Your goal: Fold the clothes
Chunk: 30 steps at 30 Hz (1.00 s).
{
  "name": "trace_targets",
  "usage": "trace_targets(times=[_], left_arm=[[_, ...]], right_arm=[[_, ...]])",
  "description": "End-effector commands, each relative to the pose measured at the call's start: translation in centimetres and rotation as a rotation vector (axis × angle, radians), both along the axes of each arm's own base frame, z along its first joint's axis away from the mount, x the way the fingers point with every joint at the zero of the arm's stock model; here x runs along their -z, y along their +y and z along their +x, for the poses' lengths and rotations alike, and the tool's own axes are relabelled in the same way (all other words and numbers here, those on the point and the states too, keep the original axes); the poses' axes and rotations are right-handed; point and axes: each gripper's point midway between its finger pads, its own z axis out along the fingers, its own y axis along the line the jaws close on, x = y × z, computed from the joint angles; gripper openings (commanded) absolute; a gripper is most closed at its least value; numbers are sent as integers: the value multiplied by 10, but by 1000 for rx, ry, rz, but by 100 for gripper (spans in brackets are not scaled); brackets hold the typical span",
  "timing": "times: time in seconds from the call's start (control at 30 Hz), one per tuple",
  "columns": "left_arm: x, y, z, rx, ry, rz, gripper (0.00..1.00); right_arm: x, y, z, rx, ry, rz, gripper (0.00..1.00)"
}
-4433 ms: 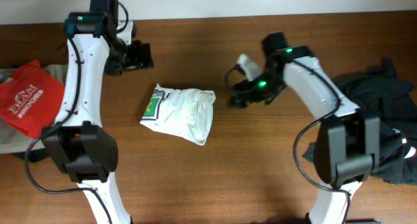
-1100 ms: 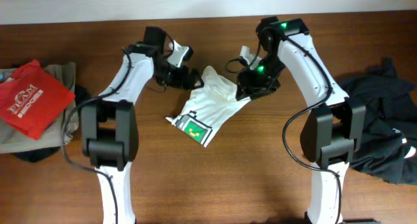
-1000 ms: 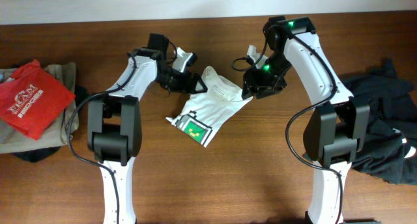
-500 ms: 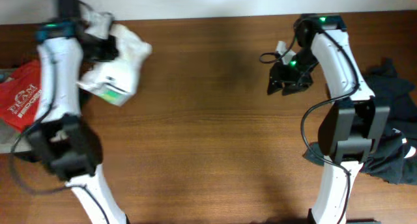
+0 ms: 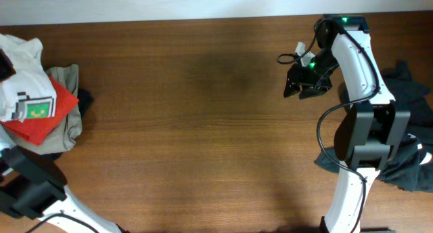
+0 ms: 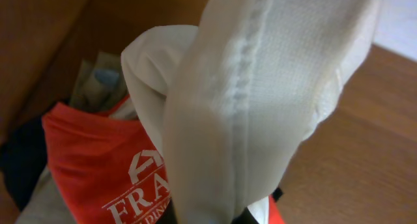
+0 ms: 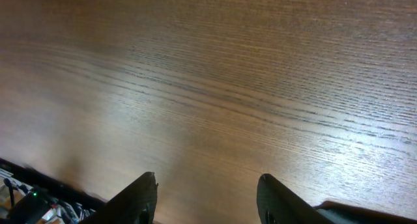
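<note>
A folded white shirt (image 5: 19, 84) with a green print (image 5: 39, 110) hangs at the far left, over a red garment (image 5: 42, 122) on top of a pile. In the left wrist view the white shirt (image 6: 260, 87) fills the middle of the frame. My left gripper (image 6: 207, 219) is shut on it, with its dark fingers only just showing at the bottom edge. The red garment (image 6: 91, 159) with white lettering lies right below. My right gripper (image 5: 302, 85) hovers open over bare wood at the back right, holding nothing. Its two fingers (image 7: 140, 198) stand well apart.
The left pile also holds a khaki cloth (image 5: 69, 97) and something dark (image 5: 84, 101). A heap of dark clothes (image 5: 399, 118) lies at the right edge of the brown wooden table (image 5: 203, 124), beside the right arm's base.
My left arm has swung from the table's middle to the far left, carrying the white shirt over the pile. My right gripper has let go and drawn back to the right.
</note>
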Motion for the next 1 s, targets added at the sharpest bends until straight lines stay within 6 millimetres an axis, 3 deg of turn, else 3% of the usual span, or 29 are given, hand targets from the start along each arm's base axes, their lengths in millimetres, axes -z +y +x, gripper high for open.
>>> trace_targets(times=[0.0,0.03,0.07,0.1,0.13,0.2,0.27,0.33,0.37,0.43,0.6,0.67,0.77,0.87,0.97], left_arm=[[20,26,-6,-51,12,-21,0],[23,34,-10,-65,14,-22,1],[26,42,-14,-81,17,-24,31],[28,48,-19,-97,23,-22,83],[29,58,-26,-126,32,-9,99],[13,75,-40,-176,8,8,99],[-23,81,-49,-237,-76,-2,99],[-48,57,-40,-152,-159,-53,99],[-49,42,-34,-107,-176,-101,99],[-27,24,-35,-130,-111,-206,99],[60,-25,-38,-53,49,-427,99],[109,-50,-40,15,59,-519,99],[167,-83,-52,53,64,-617,99],[184,-103,-58,91,30,-690,99],[159,-98,-46,134,-37,-659,99]], right_arm=[[-4,-2,1,5,-11,-12,53],[-4,-2,2,11,-10,-13,53],[-4,-2,1,11,-9,-13,53],[-4,-2,1,12,-9,-13,53],[-4,-2,1,15,-8,-13,53],[-3,-2,2,15,-9,-14,53],[-3,-2,3,14,-13,-14,53],[-3,-2,4,14,-17,-14,53],[-3,-2,4,15,-19,-14,53],[-3,-2,4,14,-18,-14,54],[-3,-2,4,14,-17,-14,53],[-3,-2,4,14,-18,-14,53],[-3,-2,3,14,-15,-14,53],[-3,-2,2,14,-10,-14,54],[-3,-2,1,14,-8,-14,53]])
